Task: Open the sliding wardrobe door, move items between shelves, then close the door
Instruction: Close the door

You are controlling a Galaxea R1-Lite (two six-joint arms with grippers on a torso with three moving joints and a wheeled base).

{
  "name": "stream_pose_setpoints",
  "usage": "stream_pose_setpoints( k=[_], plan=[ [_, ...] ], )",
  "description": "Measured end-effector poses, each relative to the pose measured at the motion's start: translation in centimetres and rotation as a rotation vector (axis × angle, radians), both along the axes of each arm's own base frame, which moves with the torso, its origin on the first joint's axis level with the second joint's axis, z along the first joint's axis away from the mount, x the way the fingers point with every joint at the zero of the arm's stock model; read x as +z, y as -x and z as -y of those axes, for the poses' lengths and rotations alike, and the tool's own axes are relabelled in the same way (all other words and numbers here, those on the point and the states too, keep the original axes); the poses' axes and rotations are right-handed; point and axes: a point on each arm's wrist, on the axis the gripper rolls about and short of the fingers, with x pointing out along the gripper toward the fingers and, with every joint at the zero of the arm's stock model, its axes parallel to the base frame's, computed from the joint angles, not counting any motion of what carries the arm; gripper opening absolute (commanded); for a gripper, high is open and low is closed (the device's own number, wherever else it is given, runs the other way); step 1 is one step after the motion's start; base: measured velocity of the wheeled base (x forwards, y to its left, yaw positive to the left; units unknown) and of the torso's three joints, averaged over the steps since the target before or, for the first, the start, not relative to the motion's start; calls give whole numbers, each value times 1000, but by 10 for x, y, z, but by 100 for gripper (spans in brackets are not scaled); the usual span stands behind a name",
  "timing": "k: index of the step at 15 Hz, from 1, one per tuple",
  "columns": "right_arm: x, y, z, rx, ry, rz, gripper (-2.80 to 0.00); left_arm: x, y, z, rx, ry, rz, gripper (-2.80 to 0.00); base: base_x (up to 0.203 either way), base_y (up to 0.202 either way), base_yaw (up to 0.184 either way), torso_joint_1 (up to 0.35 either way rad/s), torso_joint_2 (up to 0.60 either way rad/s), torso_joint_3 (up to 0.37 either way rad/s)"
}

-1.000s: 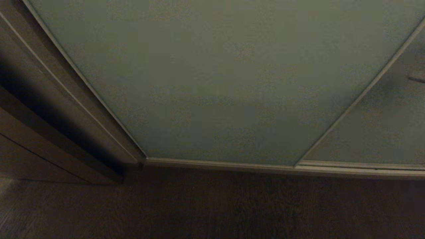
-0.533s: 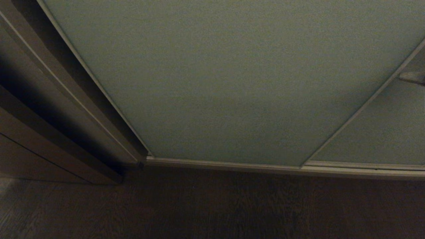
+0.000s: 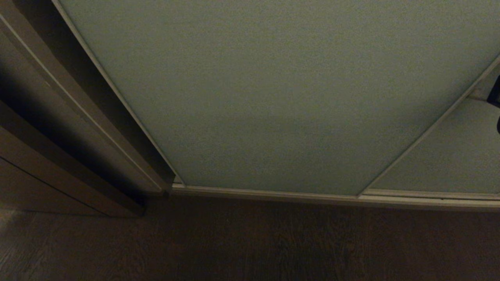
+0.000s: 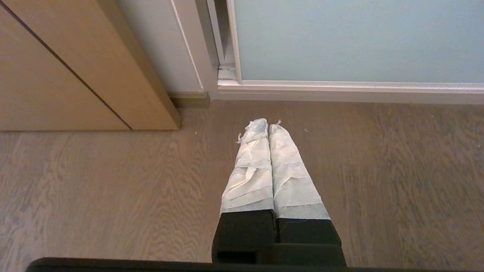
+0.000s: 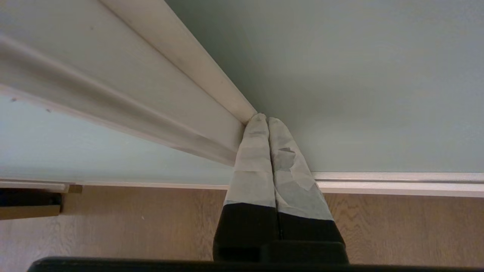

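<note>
Door: sliding wardrobe door (image 3: 273,97) stood on its floor rail (image 3: 273,194), a narrow dark gap showing at its left edge beside the wardrobe side wall (image 3: 58,113); opening judged barely begun.
Right tool: right tool (image 5: 263,118) with taped fingers (image 5: 253,158) pressed together, tips set into the corner where the silvery door frame (image 5: 196,64) meets the panel behind; placed so, probably, to push the frame edge sideways rather than pinch it.
Left tool: left tool (image 4: 264,124) pressed together, empty, parked low over the wooden floor (image 4: 94,189), clear of the rail.
Items, shelves: not seen, hidden behind the door.
Risk: tips could slip off the slim frame.
</note>
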Motion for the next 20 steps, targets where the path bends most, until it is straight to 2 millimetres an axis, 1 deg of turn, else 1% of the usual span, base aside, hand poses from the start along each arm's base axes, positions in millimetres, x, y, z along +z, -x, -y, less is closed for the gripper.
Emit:
stream_pose_setpoints(
  k=[3, 7, 14, 17, 20],
  plan=[
    [-1, 3, -2, 3, -5, -9, -280, 0, 0, 0, 0, -1, 0, -280, 0, 0, 0, 0, 0, 0],
    [6, 9, -11, 19, -13, 10, -280, 0, 0, 0, 0, 0, 0, -280, 0, 0, 0, 0, 0, 0],
    [6, 7, -19, 49, -10, 15, -280, 0, 0, 0, 0, 0, 0, -280, 0, 0, 0, 0, 0, 0],
    [10, 16, -23, 50, 10, 30, -280, 0, 0, 0, 0, 0, 0, -280, 0, 0, 0, 0, 0, 0],
    [13, 34, -26, 31, 132, 47, -280, 0, 0, 0, 0, 0, 0, -280, 0, 0, 0, 0, 0, 0]
  ],
)
